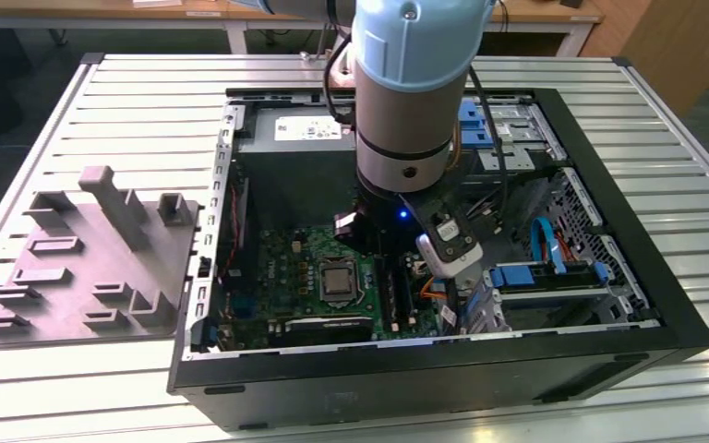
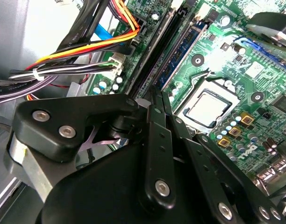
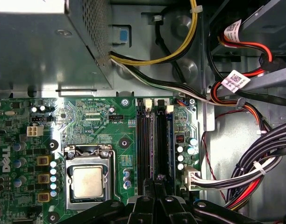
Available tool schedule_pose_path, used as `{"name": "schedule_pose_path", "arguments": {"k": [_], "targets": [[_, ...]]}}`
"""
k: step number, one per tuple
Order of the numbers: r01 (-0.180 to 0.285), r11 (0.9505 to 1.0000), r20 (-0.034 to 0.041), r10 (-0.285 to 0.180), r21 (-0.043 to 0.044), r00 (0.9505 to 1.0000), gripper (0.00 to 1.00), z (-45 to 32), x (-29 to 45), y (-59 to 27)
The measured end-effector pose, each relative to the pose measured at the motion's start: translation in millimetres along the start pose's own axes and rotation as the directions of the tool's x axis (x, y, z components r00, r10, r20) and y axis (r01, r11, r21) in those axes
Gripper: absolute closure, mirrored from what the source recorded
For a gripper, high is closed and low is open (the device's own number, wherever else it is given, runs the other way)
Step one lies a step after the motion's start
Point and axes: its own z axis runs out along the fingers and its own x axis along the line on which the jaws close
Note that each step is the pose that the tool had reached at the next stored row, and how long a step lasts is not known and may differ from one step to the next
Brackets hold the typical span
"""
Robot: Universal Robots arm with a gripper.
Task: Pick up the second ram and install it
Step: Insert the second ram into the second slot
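The second ram (image 2: 182, 51), a dark blue-green strip with black chips, stands on edge in a motherboard slot beside the CPU socket (image 2: 208, 107). It runs straight up to the tips of my gripper (image 2: 157, 93). The gripper's black fingers are pressed together with nothing visible between them. In the first wrist view the gripper (image 3: 157, 179) sits right over the long black slots (image 3: 152, 140); whether it touches the strip cannot be told. In the exterior view the arm (image 1: 410, 111) reaches down into the open computer case (image 1: 453, 369).
A grey plastic tray (image 1: 84, 258) with upright blocks lies on the slatted table at the exterior view's left. Cable bundles (image 3: 255, 172) crowd one side of the slots. The metal power supply box (image 3: 40, 42) and a drive cage (image 1: 552, 272) hem in the motherboard.
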Motion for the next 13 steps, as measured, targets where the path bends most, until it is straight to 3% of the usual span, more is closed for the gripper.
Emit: {"name": "schedule_pose_path", "arguments": {"k": [13], "targets": [[0.002,1.0000,0.0000,-0.002,0.0002,1.0000,0.89,0.9,0.2,-0.1]]}}
